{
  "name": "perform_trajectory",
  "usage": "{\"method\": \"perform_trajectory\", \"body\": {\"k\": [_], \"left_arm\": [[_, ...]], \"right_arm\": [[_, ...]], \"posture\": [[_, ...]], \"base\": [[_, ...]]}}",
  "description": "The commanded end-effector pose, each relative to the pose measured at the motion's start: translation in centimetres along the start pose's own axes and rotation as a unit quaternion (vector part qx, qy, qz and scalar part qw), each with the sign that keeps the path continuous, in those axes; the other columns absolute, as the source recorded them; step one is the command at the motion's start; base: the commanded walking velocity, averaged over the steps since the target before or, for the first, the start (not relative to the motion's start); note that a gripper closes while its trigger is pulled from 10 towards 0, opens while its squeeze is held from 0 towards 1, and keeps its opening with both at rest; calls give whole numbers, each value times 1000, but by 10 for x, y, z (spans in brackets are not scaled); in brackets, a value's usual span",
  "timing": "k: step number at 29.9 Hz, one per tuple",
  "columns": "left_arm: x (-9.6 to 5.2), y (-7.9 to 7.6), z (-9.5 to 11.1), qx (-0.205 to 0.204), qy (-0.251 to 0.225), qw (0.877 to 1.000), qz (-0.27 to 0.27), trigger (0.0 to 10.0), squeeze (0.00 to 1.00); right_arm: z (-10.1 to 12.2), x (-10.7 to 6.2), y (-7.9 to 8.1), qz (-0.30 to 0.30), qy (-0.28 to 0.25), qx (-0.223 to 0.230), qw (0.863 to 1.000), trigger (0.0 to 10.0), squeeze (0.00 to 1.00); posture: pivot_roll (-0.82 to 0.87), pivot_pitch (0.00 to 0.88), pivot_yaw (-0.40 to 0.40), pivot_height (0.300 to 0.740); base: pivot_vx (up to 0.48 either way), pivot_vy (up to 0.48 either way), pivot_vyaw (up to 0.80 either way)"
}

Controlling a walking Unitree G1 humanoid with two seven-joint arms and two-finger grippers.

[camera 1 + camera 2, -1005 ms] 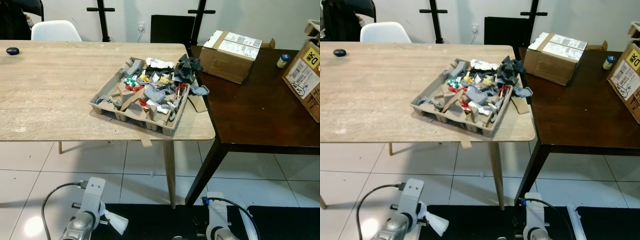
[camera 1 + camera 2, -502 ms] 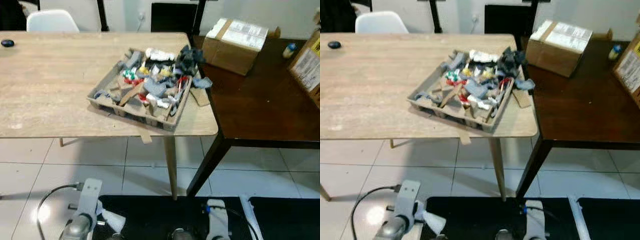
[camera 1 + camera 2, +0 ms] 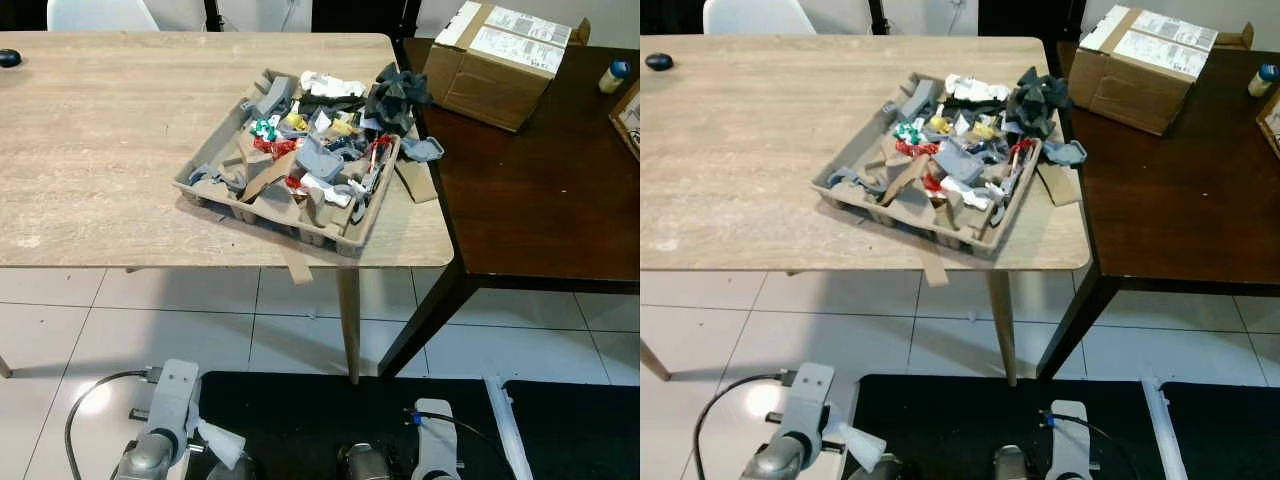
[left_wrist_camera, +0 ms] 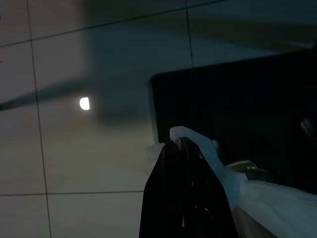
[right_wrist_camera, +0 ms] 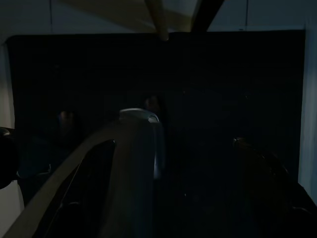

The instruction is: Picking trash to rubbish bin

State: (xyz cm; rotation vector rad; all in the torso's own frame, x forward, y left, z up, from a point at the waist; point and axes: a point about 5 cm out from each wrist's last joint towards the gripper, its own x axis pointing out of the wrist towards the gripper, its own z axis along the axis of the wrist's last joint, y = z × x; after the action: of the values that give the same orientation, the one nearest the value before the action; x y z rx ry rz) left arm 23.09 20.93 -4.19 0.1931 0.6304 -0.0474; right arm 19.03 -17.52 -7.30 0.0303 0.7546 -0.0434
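Note:
A cardboard tray (image 3: 203, 193) heaped with mixed trash (image 3: 318, 150) (paper scraps, grey and black pieces, red and yellow bits) sits near the right end of the light wooden table (image 3: 110, 140). Both arms hang low in front of the table. My left gripper (image 4: 179, 144) is shut on a crumpled white wrapper (image 4: 210, 156) (image 3: 222, 445), which also pokes out beside the left wrist. In the dark right wrist view, my right gripper (image 5: 172, 143) hangs over the black mat with its fingers apart and nothing held. No rubbish bin is in sight.
A dark brown table (image 3: 530, 200) adjoins the wooden one on the right and carries a cardboard box (image 3: 500, 60) and a small bottle (image 3: 613, 75). A black mouse (image 3: 8, 58) lies at the far left. A black mat (image 3: 330, 420) covers the tiled floor by my feet.
The camera has moved closer and tilted down, so the tables fill more of the picture. The arms still hang low, the left one still holding the white wrapper.

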Motion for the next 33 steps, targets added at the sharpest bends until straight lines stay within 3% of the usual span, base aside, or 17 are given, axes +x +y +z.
{"method": "perform_trajectory", "body": {"k": [1, 12, 18, 27, 33], "left_arm": [[-3, 0, -8, -5, 14, 1000, 11, 10000, 0], [5, -8, 2, -14, 16, 1000, 18, 10000, 0], [3, -10, -5, -6, 37, 999, 0, 10000, 0], [1, -5, -5, -2, 19, 999, 36, 10000, 0], [2, 1, 6, -65, -28, 995, 70, 10000, 0]], "right_arm": [[-4, -2, -3, -9, 5, -8, 1000, 10000, 0], [31, 10, -3, -29, -42, -42, 998, 10000, 0], [36, 12, 3, -21, -51, -44, 998, 10000, 0], [34, 12, 7, -20, -51, -31, 998, 10000, 0], [34, 11, 7, -23, -53, -23, 998, 10000, 0]], "posture": [[85, 290, 22, 740], [84, 224, 3, 740], [86, 212, 4, 740], [101, 192, -9, 740], [100, 175, -17, 740]], "base": [[0, 0, 0], [0, 0, 0], [0, 0, 0], [0, 0, 0], [0, 0, 0]]}}
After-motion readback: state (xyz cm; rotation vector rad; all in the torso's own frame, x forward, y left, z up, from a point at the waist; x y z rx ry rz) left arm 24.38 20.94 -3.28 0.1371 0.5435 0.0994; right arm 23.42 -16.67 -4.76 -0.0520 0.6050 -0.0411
